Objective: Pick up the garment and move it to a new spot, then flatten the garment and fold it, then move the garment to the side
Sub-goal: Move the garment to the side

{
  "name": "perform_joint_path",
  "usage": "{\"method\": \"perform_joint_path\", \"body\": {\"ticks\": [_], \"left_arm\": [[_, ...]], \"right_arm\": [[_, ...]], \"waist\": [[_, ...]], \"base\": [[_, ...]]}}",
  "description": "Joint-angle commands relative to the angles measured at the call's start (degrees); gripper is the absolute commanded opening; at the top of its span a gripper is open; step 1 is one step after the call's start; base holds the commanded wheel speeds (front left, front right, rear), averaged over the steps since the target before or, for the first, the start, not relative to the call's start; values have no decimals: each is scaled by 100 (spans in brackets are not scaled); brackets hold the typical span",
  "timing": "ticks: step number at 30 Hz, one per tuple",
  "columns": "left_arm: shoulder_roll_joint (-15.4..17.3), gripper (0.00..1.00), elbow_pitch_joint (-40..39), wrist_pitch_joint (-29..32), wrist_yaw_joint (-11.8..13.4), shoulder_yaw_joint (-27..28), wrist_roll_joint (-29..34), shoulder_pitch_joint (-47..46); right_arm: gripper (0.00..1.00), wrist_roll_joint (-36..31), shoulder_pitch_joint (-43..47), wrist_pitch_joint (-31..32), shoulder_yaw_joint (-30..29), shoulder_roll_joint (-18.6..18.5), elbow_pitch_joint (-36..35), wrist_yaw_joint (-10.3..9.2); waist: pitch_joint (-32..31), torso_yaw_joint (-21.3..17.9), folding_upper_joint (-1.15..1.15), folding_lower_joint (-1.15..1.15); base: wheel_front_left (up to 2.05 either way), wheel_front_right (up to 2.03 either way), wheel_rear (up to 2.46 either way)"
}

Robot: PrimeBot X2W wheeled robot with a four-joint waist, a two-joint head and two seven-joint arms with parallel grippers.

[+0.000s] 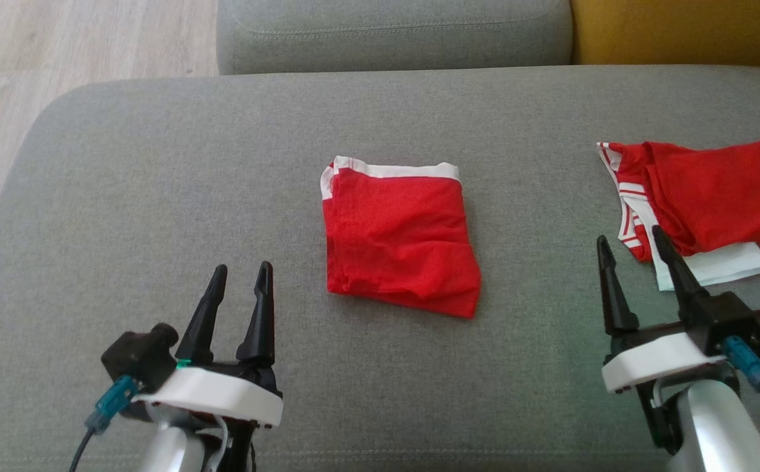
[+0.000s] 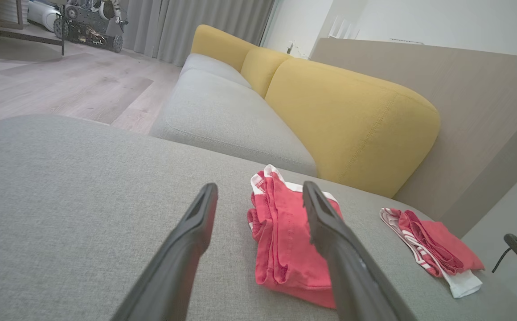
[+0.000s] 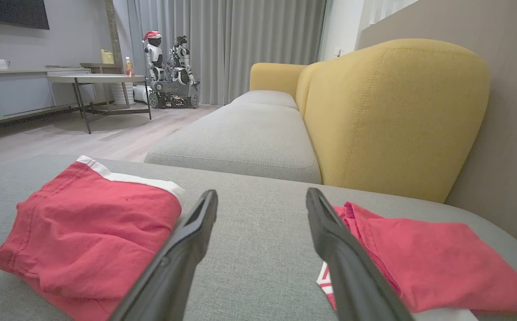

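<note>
A red garment with a white waistband [image 1: 398, 236] lies folded into a rough square at the middle of the grey cushion [image 1: 157, 183]. The left wrist view has it [image 2: 285, 240] just beyond my fingers, and the right wrist view has it [image 3: 89, 232] at the left. My left gripper [image 1: 242, 278] hovers open near the front left, well apart from the garment, with nothing between its fingers. My right gripper [image 1: 632, 252] hovers open at the front right, its right finger over the edge of a second red pile.
A second pile of red cloth with white and striped trim [image 1: 701, 196] lies at the cushion's right edge. A grey sofa seat [image 1: 393, 33] and a yellow backrest [image 1: 681, 29] lie beyond. Wooden floor [image 1: 59, 46] lies at the far left.
</note>
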Motion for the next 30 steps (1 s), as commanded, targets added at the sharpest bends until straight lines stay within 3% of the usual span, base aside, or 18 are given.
{"method": "perform_joint_path", "body": {"ticks": [1, 5, 12, 20, 30], "left_arm": [[23, 100, -221, -69, -18, 168, 29, -186], [23, 100, -235, -69, -30, 122, 21, -249], [23, 100, -196, -69, -80, -48, -8, -444], [23, 100, -164, -69, -89, -185, -50, -679], [23, 100, -149, -69, -79, -213, -100, -792]], "right_arm": [[100, -75, -117, -62, 137, 45, -229, -4], [100, 72, -204, -9, 253, 90, -156, -4], [100, 917, -806, 650, 775, 153, 365, -4], [100, 1617, -1657, 1198, 1177, -20, 1463, -4], [100, 2064, -2321, 1315, 1384, -58, 2629, -4]], "waist": [[21, 19, 0, 0], [112, 79, 0, 0], [456, 356, 0, 0], [853, 825, 0, 0], [1027, 1151, 0, 0]], "base": [[0, 0, 0], [0, 0, 0], [0, 0, 0], [0, 0, 0], [0, 0, 0]]}}
